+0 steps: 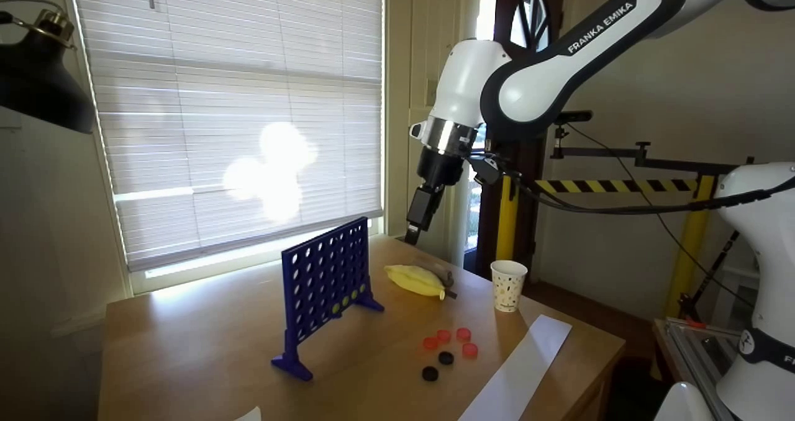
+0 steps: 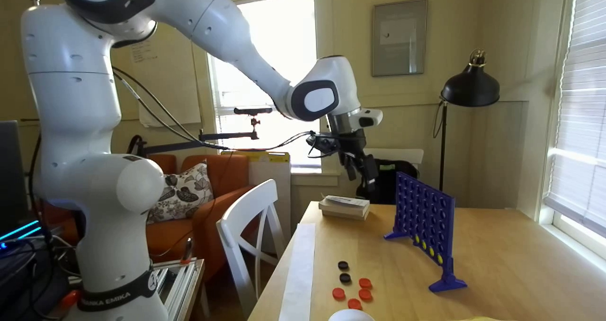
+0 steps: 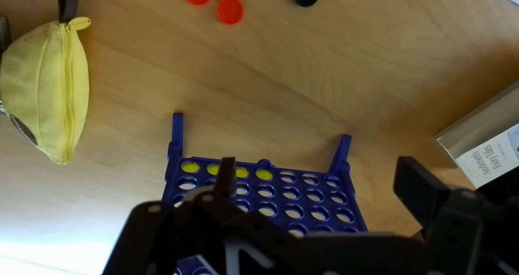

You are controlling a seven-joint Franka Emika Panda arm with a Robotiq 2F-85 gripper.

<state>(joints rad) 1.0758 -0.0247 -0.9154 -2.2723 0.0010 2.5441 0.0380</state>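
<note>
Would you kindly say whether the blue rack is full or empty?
Partly filled: the blue rack holds four yellow discs in its bottom row; many holes are open.

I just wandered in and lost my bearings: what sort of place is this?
Probably a home's living room or study, though a homely office is possible: an orange upholstered seat with a patterned cushion, a black lamp and a blue game rack suggest it.

Glossy white rounded arm (image 2: pixel 218 27), chunky black joint rings (image 1: pixel 489 98), FRANKA EMIKA in white letters on a black stripe (image 1: pixel 600 27). Shiny silver metal collar (image 1: pixel 448 136), then a super blocky black gripper (image 1: pixel 412 232) with little round screw heads (image 3: pixel 154 208). Black cables (image 1: pixel 652 210) just dangle off it.
</note>
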